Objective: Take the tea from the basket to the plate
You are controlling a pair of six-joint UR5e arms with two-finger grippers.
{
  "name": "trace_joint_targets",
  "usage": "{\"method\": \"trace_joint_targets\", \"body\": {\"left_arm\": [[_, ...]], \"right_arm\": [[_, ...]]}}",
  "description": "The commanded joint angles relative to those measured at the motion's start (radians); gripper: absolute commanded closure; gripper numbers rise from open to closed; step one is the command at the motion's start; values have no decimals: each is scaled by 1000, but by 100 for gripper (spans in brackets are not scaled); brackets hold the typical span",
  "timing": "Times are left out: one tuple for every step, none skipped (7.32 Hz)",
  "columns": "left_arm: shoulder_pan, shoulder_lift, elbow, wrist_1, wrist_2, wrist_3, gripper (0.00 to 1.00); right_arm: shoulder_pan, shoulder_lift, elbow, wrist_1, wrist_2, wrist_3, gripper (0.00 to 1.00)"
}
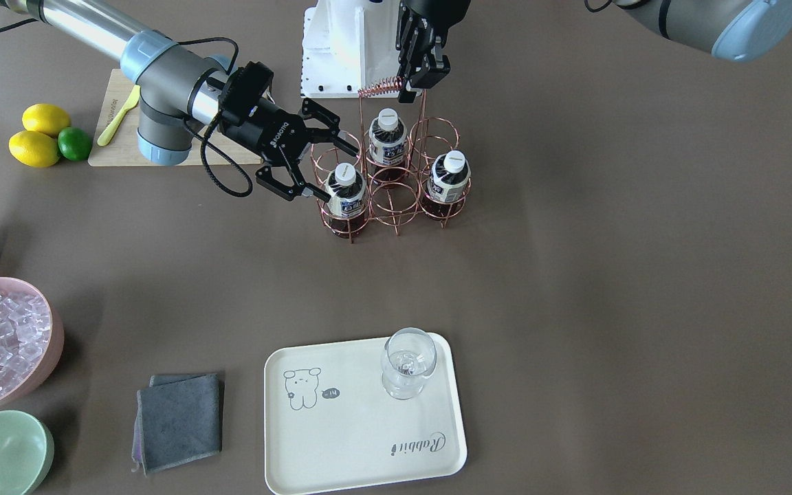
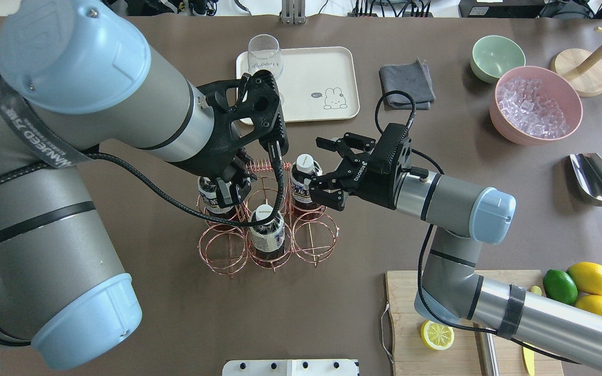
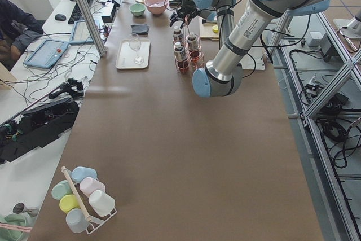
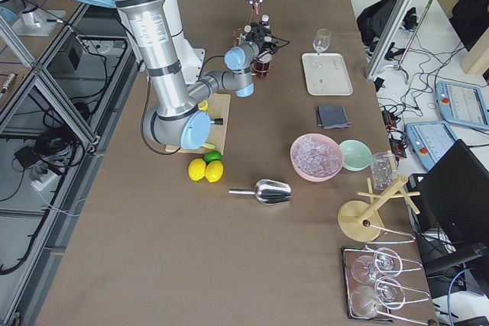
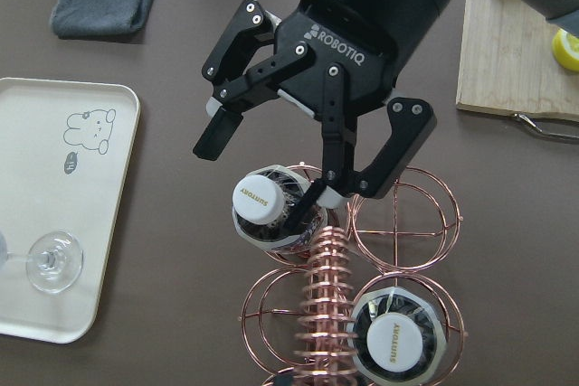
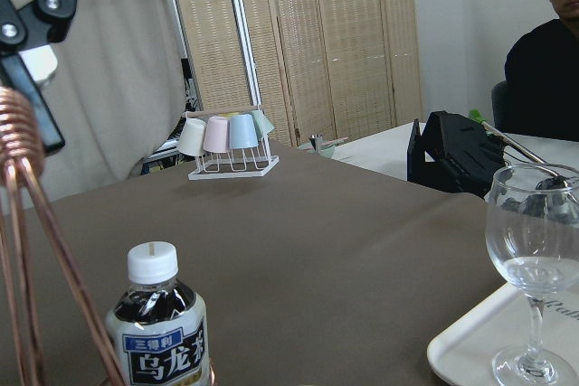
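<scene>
The right gripper (image 1: 333, 172) has its jaws spread wide, one on either side of the tea (image 1: 346, 192) at cap height. They have not closed on the bottle, and the left wrist view shows a clear gap beside one of them. That tea stands upright in a corner cell of the basket (image 1: 396, 205), in the row farther from the robot and at the end toward the robot's right, with its white cap well above the ring. The left gripper (image 1: 415, 86) comes down from above with its jaws closed on one end of the coiled handle (image 1: 382, 88), above the middle of the rack. Two other bottles (image 1: 387, 141) (image 1: 447, 180) stand in the basket, one in the middle cell of the row nearer the robot and one in the far row's other corner cell; the remaining three cells hold nothing. The basket sits mid-surface, nearer the robot's edge than the opposite one. The plate (image 1: 355, 440) lies flat close to the edge opposite the robot, well apart from the basket, and carries a wine glass (image 1: 408, 361) upright in one corner. A folded grey cloth (image 1: 179, 419) lies just beside the plate along that edge toward the robot's right, and beyond it come a pink bowl (image 1: 45, 323) of ice cubes and a green bowl (image 1: 1, 454). A wooden board (image 1: 111, 148) lies by the robot's edge under the right arm.
</scene>
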Motion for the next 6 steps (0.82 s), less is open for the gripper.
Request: {"method": "trace_joint_targets", "body": {"left_arm": [[-2, 9, -3, 0, 0, 0, 100], [0, 9, -3, 0, 0, 0, 100], [0, 10, -5, 0, 0, 0, 100], [0, 10, -6, 0, 0, 0, 100], [0, 10, -6, 0, 0, 0, 100], [0, 10, -6, 0, 0, 0, 100]], "right_arm": [[-10, 0, -2, 0, -10, -1, 20], [-10, 0, -2, 0, -10, -1, 33], [-10, 2, -2, 1, -11, -1, 43], [-10, 2, -4, 3, -19, -22, 52], [-10, 2, -4, 3, -28, -26, 64], [-10, 2, -4, 1, -36, -27, 72]]}}
